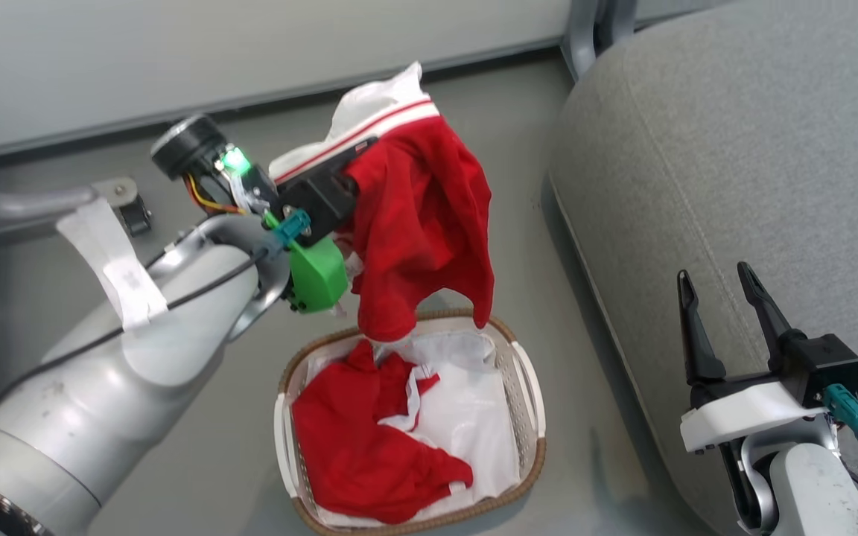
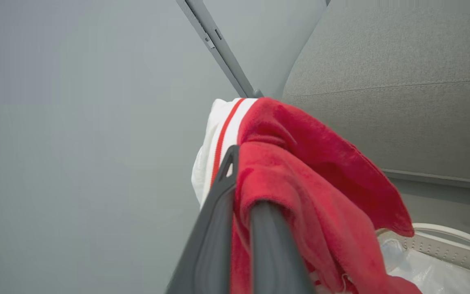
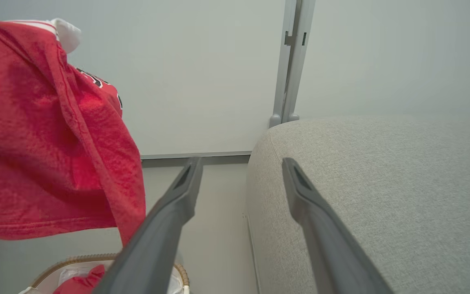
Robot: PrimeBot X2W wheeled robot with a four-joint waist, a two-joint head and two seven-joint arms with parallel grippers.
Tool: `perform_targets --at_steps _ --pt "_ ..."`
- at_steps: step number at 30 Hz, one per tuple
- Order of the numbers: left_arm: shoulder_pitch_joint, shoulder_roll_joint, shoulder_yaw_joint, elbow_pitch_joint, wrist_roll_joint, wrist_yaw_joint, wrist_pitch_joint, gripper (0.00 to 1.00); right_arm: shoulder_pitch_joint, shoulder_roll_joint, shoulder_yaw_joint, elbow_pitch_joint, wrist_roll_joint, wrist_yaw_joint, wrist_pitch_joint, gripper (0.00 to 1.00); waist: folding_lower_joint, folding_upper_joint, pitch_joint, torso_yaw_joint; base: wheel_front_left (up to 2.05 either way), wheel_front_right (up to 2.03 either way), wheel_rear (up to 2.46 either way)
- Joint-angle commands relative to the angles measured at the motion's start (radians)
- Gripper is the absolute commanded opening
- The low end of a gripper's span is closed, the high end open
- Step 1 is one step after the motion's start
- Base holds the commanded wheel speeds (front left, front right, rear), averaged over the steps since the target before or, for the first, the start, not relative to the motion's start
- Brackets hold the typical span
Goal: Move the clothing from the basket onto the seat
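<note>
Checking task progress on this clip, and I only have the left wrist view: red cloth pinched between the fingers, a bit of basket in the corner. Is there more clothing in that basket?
Observer: Yes. The head view shows a second red garment crumpled on the white liner inside the laundry basket.
Operator: Is the lifted one clear of the basket?
Observer: Not clearly. The lifted red garment hangs from the left hand, its lowest fold over the basket's far rim.
Operator: And the other hand?
Observer: The right hand is open and holds nothing, at the edge of the grey sofa seat.
</note>
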Motion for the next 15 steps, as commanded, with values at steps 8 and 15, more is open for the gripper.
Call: perform_targets --at_steps 8,15 --pt "-0.133 0.040 -0.026 -0.058 -0.051 0.002 0.034 0.00 0.035 -0.004 0.014 0.005 -0.008 -0.001 -0.005 1.00 0.0001 0.0000 -0.133 0.033 0.00 0.00 0.00" --pt "-0.166 0.027 -0.009 -0.066 -0.073 0.012 0.049 0.00 0.011 -0.004 0.071 0.000 0.003 -0.001 -0.005 1.00 0.0001 0.0000 -0.160 0.039 0.00 0.00 0.00"
